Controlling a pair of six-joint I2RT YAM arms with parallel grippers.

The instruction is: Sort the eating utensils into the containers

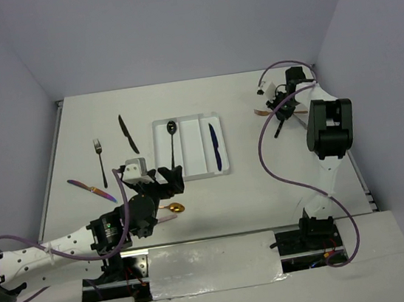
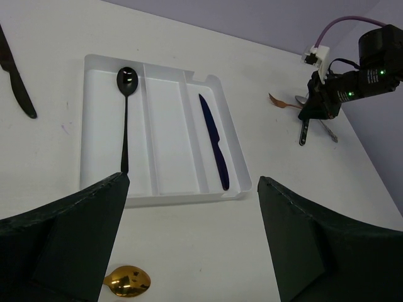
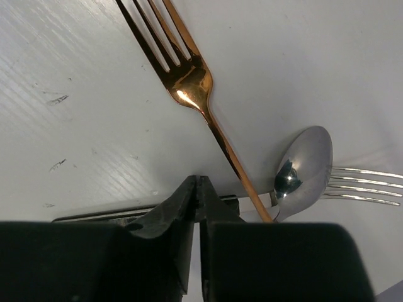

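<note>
The white tray (image 1: pixel 190 176) (image 2: pixel 189 195) holds a black spoon (image 1: pixel 171 136) (image 2: pixel 126 107) in its left compartment and a dark blue knife (image 1: pixel 215 145) (image 2: pixel 214 141) in its right one. My left gripper (image 1: pixel 169 176) (image 2: pixel 192 179) hangs open just in front of the tray, with a gold spoon (image 1: pixel 174 208) (image 2: pixel 128 281) by its left finger. My right gripper (image 1: pixel 280 107) (image 3: pixel 200 182) is at the far right pile, fingertips pressed together on a dark utensil (image 3: pixel 101 215) that runs across behind them. Beside it lie a copper fork (image 3: pixel 189 82), a silver spoon (image 3: pixel 302 167) and a silver fork (image 3: pixel 368 185).
Left of the tray lie a black knife (image 1: pixel 128 135) (image 2: pixel 19 82), a silver fork (image 1: pixel 100 161) and an iridescent purple utensil (image 1: pixel 87 187). Walls close in the table at the back and both sides. A purple cable loops beside the right arm.
</note>
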